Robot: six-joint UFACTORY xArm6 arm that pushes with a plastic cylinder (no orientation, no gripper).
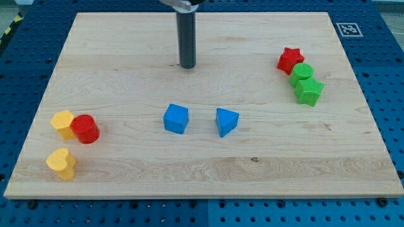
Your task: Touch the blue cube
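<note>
My tip point(187, 65) sits upper centre of the wooden bench point(126, 50), holding nothing, well apart from the blue plastic cube point(176, 118) at mid-frame. No contact yet; full approach remains.

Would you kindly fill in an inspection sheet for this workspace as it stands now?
Surface: wooden board, flat, on a blue perforated base.
Job's things: blue cube near the middle; my tip is above it toward the view's top, apart from it.
Clutter: blue triangular block to the cube's right; red star, green cylinder and green star clustered at right; yellow hexagon block touching red cylinder, and yellow heart at left.
Gripper: nothing seen; the arm ends in a rod.
Cables: nothing seen.
Surroundings: marker tag at the board's top right corner.
</note>
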